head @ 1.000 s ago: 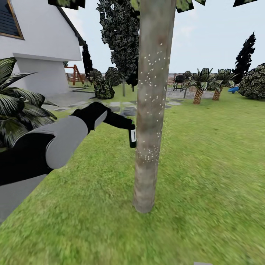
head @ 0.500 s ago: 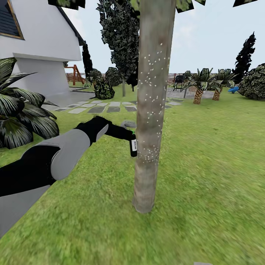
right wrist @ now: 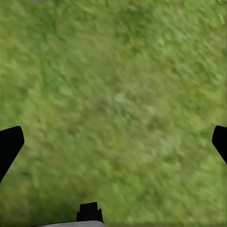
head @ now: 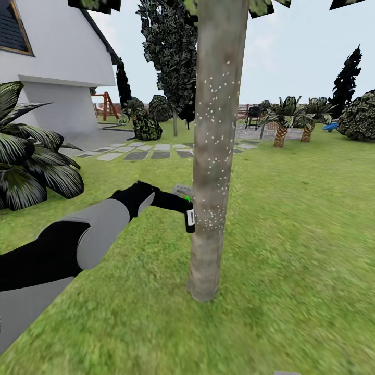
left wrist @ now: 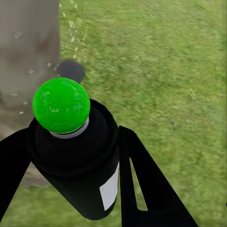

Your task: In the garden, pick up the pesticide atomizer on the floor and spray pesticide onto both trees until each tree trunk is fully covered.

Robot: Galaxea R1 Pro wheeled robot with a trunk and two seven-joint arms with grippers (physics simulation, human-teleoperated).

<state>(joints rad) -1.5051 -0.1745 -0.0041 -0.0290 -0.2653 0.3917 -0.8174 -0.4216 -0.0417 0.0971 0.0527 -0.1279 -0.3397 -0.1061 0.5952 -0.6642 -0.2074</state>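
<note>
Your left gripper (left wrist: 71,156) clamped the pesticide atomizer (head: 190,220) just beside the tree trunk (head: 211,156), mid-spray; white droplets speckled the bark above the nozzle. The bare base likely needed a lower pass next. Your right gripper (right wrist: 113,142) hung wide-jawed over the lawn (right wrist: 118,94).

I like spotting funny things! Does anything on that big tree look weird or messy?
Yes: the tree trunk is speckled with small white dots on its middle stretch, beside the pesticide atomizer held in the left gripper. The trunk's base looks bare.
</note>
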